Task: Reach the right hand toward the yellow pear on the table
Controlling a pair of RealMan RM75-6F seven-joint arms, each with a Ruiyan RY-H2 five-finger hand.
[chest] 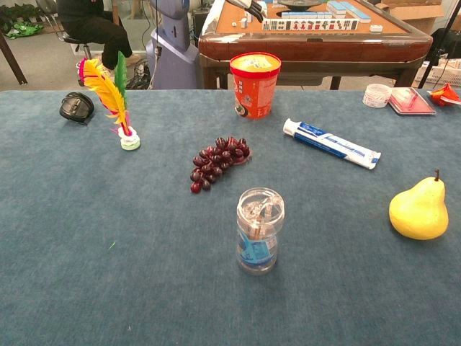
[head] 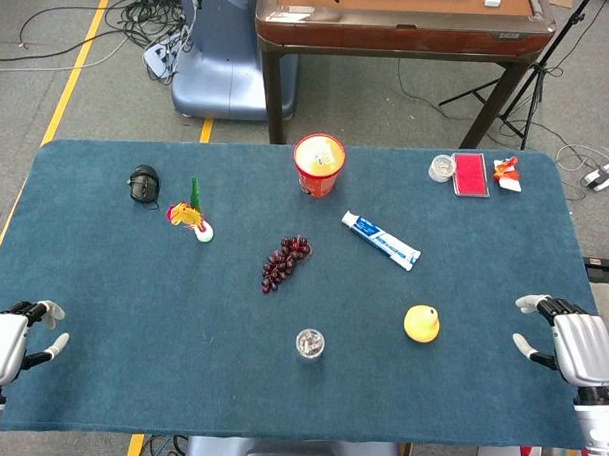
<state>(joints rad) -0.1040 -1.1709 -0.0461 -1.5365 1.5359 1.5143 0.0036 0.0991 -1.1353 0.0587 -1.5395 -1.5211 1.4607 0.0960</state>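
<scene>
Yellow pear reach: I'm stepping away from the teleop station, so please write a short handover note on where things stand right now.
Right robot hand: open, holding nothing, at the table's right edge.
Left robot hand: open, holding nothing, at the left edge.
Yellow pear: upright on the blue table, near the right front, left of the right robot hand, with bare cloth between them. The toothpaste tube lies behind it, the small clear jar to its left.
Done: nothing visible yet.
Left: move the right robot hand across to the pear.
</scene>
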